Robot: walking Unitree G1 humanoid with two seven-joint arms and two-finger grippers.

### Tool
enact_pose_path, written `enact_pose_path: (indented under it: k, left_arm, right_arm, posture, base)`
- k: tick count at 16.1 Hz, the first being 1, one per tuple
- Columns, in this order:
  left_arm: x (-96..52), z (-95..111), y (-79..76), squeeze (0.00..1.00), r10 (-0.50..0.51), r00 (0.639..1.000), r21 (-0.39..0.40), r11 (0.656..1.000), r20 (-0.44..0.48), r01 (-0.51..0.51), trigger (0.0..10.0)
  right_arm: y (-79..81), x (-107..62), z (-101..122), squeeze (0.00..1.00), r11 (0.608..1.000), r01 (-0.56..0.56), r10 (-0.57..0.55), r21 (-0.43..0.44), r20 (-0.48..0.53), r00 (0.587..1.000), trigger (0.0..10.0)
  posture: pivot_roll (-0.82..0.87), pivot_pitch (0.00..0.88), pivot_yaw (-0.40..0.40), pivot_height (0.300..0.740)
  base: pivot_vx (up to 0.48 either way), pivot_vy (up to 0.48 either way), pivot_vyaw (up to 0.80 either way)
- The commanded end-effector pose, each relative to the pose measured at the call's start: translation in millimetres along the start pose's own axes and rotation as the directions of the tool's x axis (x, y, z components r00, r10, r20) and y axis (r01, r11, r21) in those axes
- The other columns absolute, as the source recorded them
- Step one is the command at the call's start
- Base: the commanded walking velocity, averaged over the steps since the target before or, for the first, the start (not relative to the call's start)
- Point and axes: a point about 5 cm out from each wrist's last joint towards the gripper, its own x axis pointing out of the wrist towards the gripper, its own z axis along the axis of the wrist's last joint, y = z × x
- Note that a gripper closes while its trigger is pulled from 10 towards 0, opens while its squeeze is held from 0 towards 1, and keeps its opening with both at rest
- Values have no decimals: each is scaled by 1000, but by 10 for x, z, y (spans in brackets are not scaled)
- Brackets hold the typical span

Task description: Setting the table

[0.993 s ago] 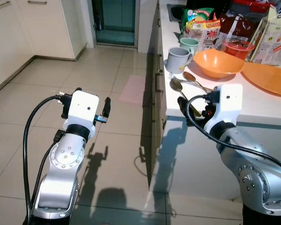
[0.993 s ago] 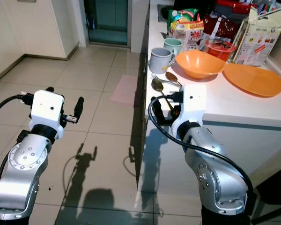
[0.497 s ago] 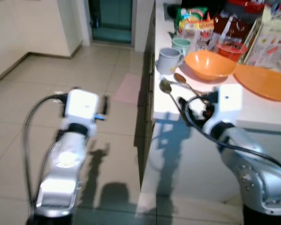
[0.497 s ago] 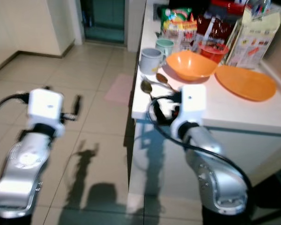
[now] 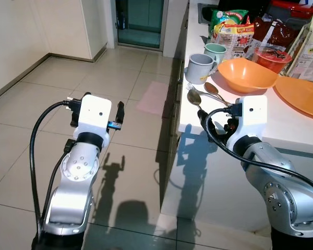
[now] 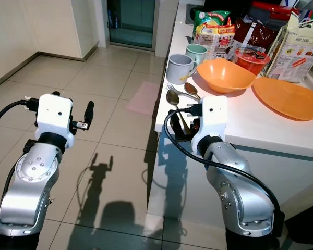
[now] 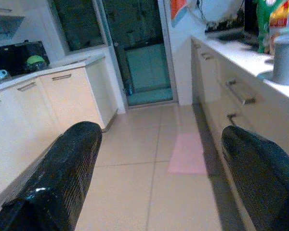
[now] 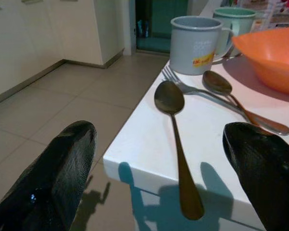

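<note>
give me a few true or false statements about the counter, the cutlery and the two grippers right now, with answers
1. The right gripper has its fingers open, with the large spoon lying between them in the wrist view. True.
2. The grey mug lies tipped on its side. False: it stands upright on the counter.
3. The orange bowl sits on the orange plate. False: they are side by side.
4. The left gripper is over the floor, holding nothing. True.
5. The fork is inside the mug. False: it lies on the counter.
</note>
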Motion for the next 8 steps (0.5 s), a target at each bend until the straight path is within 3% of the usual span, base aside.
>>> enact_pose_path:
  k: [1, 4, 8]
  left_arm:
    - [9, 34, 28, 0, 17, 1000, -17, 1000, 9, -16, 10000]
    - [-45, -7, 51, 0, 25, 1000, -11, 1000, 0, -25, 10000]
    - [-66, -10, 82, 0, 16, 1000, -2, 1000, -3, -16, 10000]
  right_arm:
    - [-1, 16, 1, 0, 1000, -14, 14, 3, -7, 1000, 10000]
    - [43, 22, -10, 0, 999, -39, 39, 0, -11, 999, 10000]
    - [86, 82, -14, 0, 996, -85, 84, -40, -30, 996, 10000]
  posture:
    - [28, 0, -80, 740]
    - [33, 0, -84, 740]
    - [40, 0, -90, 740]
  base:
    - [285, 0, -600]
    - [311, 0, -665]
    - [318, 0, 0]
